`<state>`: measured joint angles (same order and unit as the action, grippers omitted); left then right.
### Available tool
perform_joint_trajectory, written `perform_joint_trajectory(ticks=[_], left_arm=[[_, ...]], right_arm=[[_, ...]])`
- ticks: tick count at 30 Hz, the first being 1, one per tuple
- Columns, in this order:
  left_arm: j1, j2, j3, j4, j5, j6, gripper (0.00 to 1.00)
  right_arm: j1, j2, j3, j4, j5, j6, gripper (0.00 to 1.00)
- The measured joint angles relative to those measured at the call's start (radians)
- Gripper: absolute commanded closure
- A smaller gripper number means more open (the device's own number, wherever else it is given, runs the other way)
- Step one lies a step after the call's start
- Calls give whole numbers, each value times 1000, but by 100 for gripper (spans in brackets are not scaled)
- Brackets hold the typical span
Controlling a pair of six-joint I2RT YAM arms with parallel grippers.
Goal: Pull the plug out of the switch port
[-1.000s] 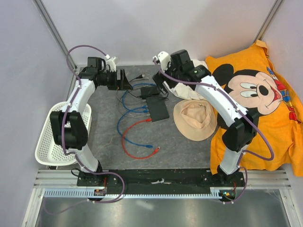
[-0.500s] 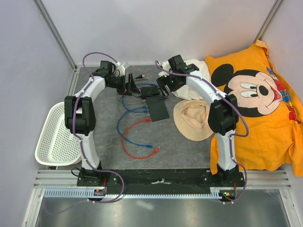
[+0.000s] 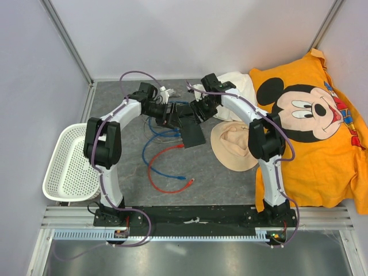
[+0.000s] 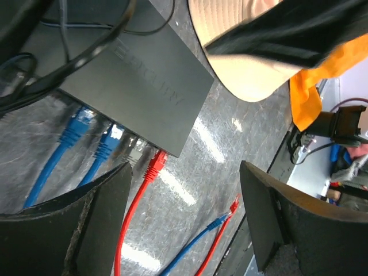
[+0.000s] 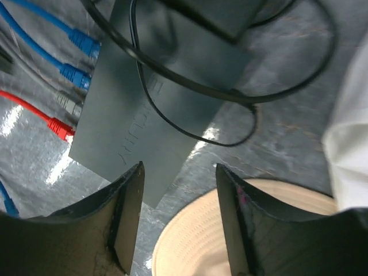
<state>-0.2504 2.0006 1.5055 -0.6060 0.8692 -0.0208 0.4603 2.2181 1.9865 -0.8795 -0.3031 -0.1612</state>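
Note:
The flat black switch (image 3: 192,133) lies mid-table with its port edge facing left. In the left wrist view the switch (image 4: 138,75) has two blue plugs (image 4: 75,129), a grey plug (image 4: 135,152) and a red plug (image 4: 154,165) seated in its edge. In the right wrist view the red plug (image 5: 60,127) sits at the near end of the switch (image 5: 144,115). My left gripper (image 3: 171,117) (image 4: 187,218) is open and empty, above the switch's far left edge. My right gripper (image 3: 199,112) (image 5: 178,213) is open and empty, above the switch's far right side.
A black power brick (image 5: 218,11) with a thin black cord lies just beyond the switch. The tan hat (image 3: 233,146) sits right of it, with an orange Mickey shirt (image 3: 310,115) further right. Loose red and blue cables (image 3: 164,172) trail to the near left. A white basket (image 3: 66,167) stands at the left.
Both arms have swung inward and nearer: the left gripper moved right, the right gripper moved down, and both now hover over the switch's far end. Both stay open.

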Motion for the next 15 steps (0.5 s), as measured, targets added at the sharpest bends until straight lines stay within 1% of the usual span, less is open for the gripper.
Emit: perform_joint_trajectory(ticks=[1,3,7,11,12,15], left_arm=[[3,-9,0,0,-5,0,16],[15,-30,0,2,-19,-6,16],[68,-74,10,13,-15,-71,16],[134,-106,27,29,-12,-111,16],[145,-113,31,33,-12,-113,16],[162,-125,40,41,-13,-113,16]], right_arm=[[1,16,0,-8,-18,-1,36],[6,52,2,-24,-43,-4,36],[29,137,50,-64,-63,-14,36],[48,168,111,-124,-82,-35,37],[55,175,124,-136,-92,-45,36],[80,201,167,-180,-134,-79,30]])
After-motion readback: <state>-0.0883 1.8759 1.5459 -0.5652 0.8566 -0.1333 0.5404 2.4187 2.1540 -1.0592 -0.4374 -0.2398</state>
